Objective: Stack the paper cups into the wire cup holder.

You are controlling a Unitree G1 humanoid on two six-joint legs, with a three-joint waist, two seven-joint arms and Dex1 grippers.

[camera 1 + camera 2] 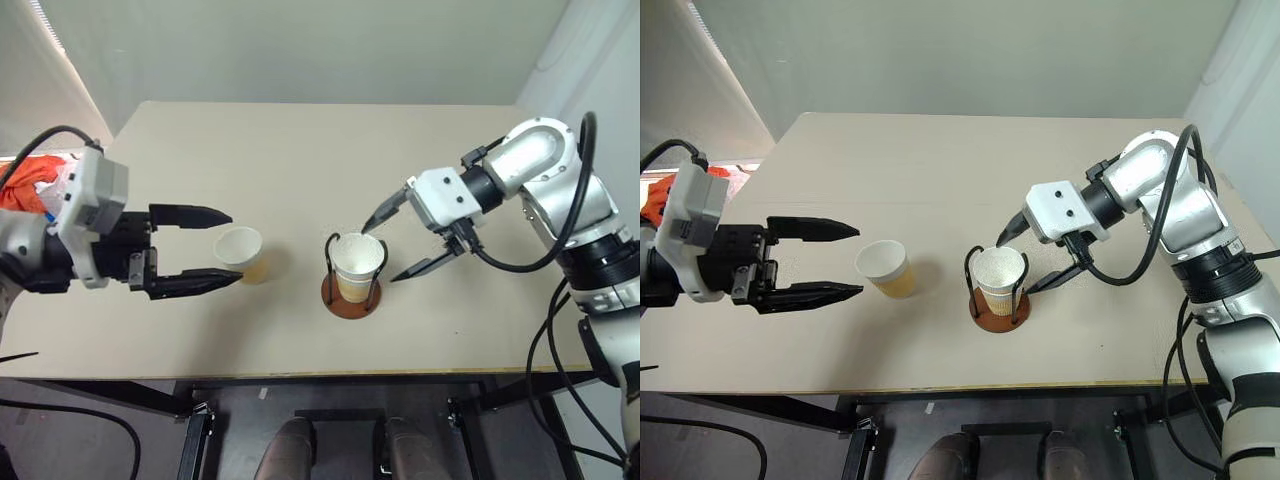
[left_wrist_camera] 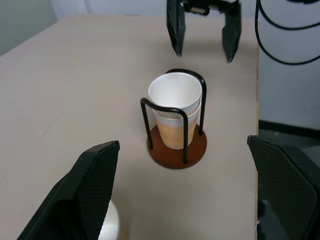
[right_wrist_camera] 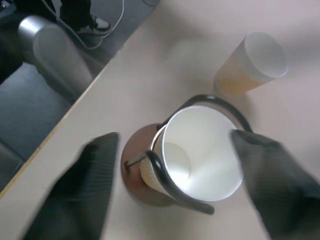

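Right end effector (image 1: 408, 243) open, two nested cups (image 1: 357, 262)

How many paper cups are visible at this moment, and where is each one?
3. Two paper cups are nested in the wire cup holder: upper, lower. A third stands on the table near the open left gripper. More nested cups could be hidden.
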